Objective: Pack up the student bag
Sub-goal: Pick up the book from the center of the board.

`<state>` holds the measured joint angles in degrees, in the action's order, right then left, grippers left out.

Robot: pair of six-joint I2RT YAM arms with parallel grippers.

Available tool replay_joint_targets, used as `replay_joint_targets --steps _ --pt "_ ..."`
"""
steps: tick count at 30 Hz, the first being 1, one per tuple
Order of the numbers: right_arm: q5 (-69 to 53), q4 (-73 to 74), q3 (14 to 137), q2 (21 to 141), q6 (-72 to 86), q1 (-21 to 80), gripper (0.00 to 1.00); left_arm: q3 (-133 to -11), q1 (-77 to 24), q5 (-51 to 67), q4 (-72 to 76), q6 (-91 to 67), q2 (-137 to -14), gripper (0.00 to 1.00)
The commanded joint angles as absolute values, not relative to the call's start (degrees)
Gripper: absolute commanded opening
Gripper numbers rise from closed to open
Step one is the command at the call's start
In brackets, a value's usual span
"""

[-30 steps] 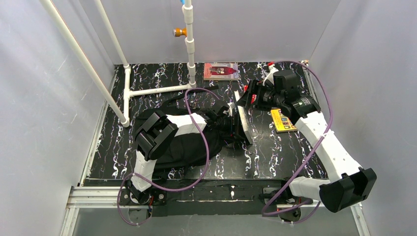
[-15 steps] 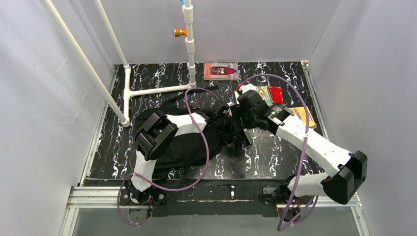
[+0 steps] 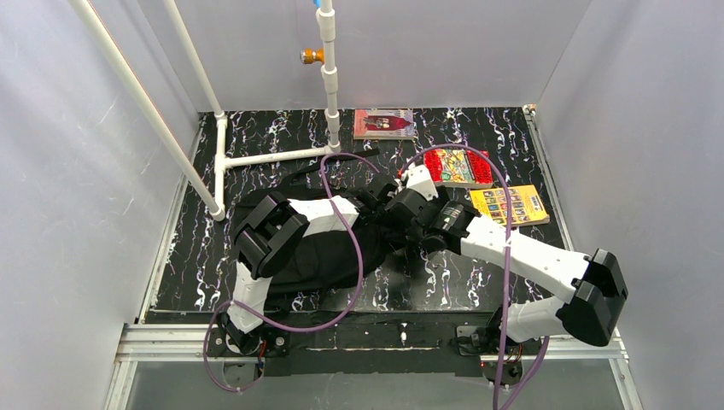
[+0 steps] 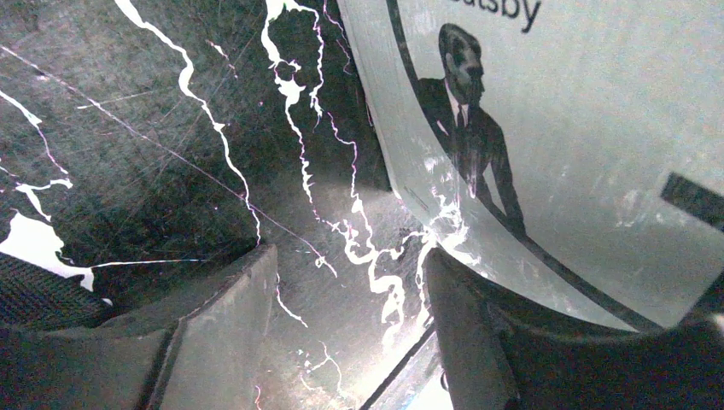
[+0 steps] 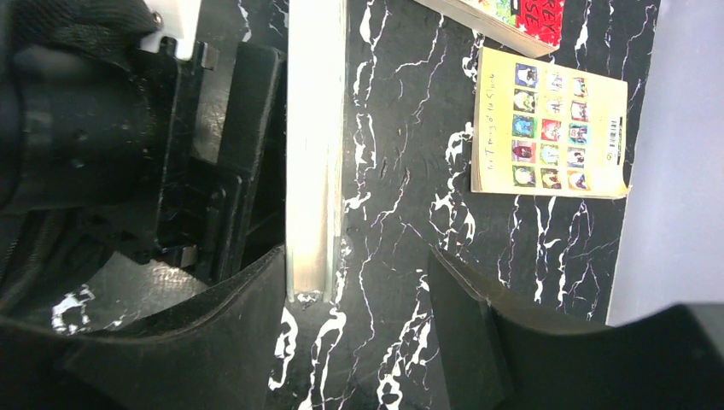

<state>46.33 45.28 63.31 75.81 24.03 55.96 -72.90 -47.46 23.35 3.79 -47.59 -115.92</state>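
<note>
The student bag is a black backpack lying flat at centre left, half under my left arm. My left gripper is at the bag's right end, and in the left wrist view it is open over bare table. A white book with a suited man on its cover rests past its right finger. My right gripper is open. In the right wrist view it straddles the same white book, seen edge-on, close to its left finger.
A red book and a yellow book lie flat at the right. Both also show in the right wrist view, the yellow book below the red book. A third book lies at the back. A white pipe frame stands back left.
My right arm has swung from the back right down to the white book at the bag's end, uncovering the red book. The left arm and the bag have not moved.
</note>
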Motion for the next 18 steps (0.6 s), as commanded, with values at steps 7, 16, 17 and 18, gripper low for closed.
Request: replay_joint_targets --steps 7,16,17,18 --pt "53.6 36.3 58.5 77.6 24.2 56.1 0.69 -75.2 -47.4 23.5 2.3 -48.0 -114.4 0.64" --pt "55.7 20.4 48.9 73.0 19.5 56.0 0.27 -74.8 -47.4 24.0 2.2 -48.0 -112.5 0.65" --pt "55.6 18.8 47.9 71.6 19.1 56.0 0.22 -74.6 -47.5 24.1 2.2 -48.0 -111.8 0.65" --pt "55.8 17.3 46.8 70.3 18.7 55.9 0.17 -74.3 -47.4 24.1 2.1 -48.0 -111.0 0.65"
